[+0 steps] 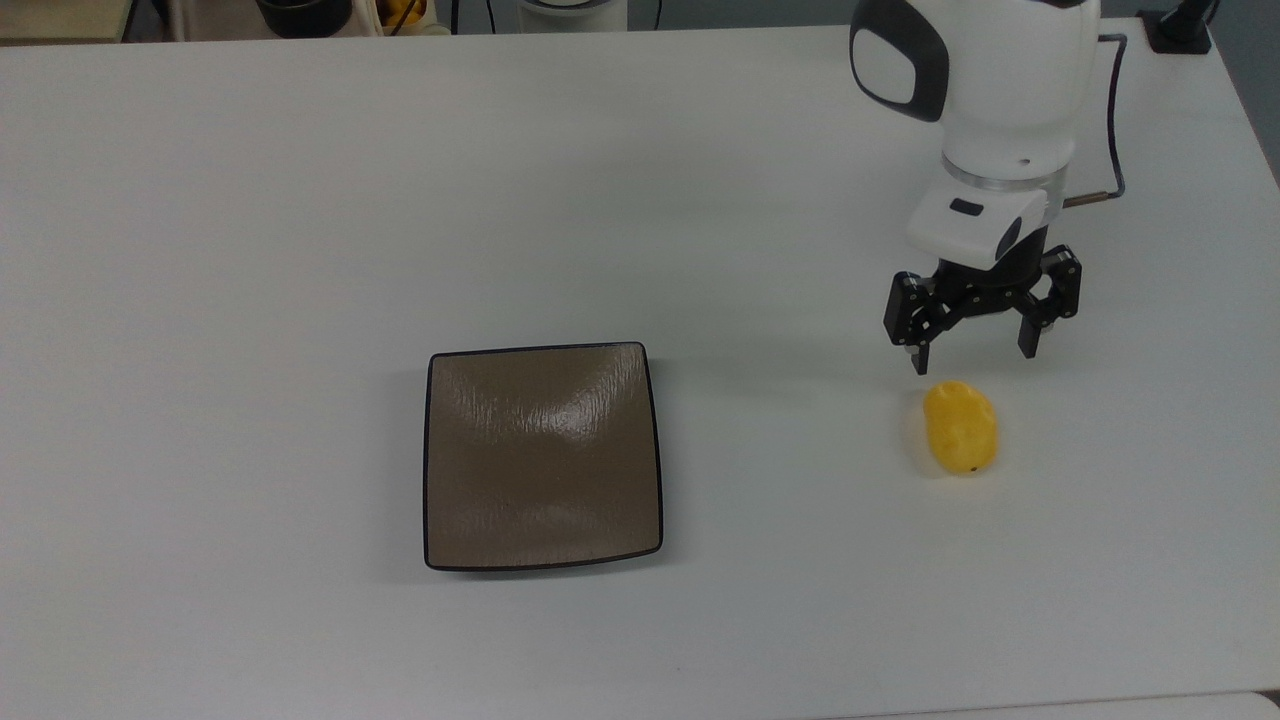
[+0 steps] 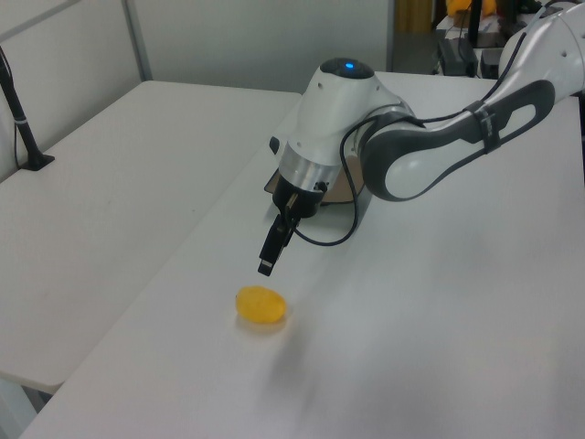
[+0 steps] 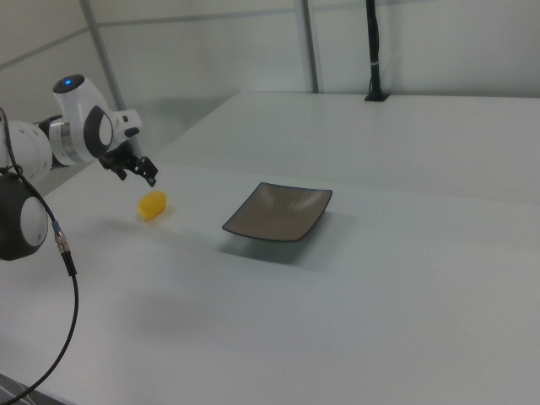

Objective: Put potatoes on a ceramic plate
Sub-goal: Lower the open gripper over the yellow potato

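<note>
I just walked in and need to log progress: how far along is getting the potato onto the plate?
Nothing is done yet: the potato lies on the table, well apart from the plate, which is bare. In hand is the approach: the open pincer hangs just above the potato, not touching it. Left to do: lower, grip the potato, carry it toward the top view's left and set it on the plate.

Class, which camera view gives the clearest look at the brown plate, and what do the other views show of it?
The top view: the plate faces the camera, its whole square outline and dark rim visible. The right view shows the plate whole but slanted and foreshortened. In the left view the arm hides most of it; an edge peeks out.
</note>
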`<state>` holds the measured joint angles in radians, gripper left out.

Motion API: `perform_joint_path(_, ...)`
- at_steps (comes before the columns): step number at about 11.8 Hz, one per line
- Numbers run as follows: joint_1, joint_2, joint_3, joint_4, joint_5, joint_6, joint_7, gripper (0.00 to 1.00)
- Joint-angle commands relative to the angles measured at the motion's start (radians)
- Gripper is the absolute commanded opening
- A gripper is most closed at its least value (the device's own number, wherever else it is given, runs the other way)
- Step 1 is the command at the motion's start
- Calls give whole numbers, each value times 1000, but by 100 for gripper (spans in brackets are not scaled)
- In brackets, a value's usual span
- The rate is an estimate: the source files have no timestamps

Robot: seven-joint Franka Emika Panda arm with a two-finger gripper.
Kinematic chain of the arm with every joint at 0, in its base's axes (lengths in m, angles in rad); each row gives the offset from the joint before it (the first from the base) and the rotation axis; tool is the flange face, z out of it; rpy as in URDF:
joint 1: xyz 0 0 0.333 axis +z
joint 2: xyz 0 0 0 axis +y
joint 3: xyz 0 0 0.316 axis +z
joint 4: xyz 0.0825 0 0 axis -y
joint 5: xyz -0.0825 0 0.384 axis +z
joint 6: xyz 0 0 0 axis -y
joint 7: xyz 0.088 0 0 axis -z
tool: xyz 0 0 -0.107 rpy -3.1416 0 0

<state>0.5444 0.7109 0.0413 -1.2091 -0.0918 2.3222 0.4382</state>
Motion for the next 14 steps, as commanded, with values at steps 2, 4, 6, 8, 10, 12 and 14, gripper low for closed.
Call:
perform_joint_path(2,32,116,-24,77,-85,65,79,100)
perform_joint_path(4,35,149,-24,85,-88,95,83,100)
perform_joint_path(6,39,171,-24,86,-112,126,86,100)
perform_joint_path(8,40,191,-24,88,-121,163,86,100)
perform_joint_path(10,40,202,-24,88,-123,193,86,100)
perform_joint_path(12,40,214,-30,89,-141,201,88,100)
perform_joint_path(14,40,219,-32,88,-147,221,97,98)
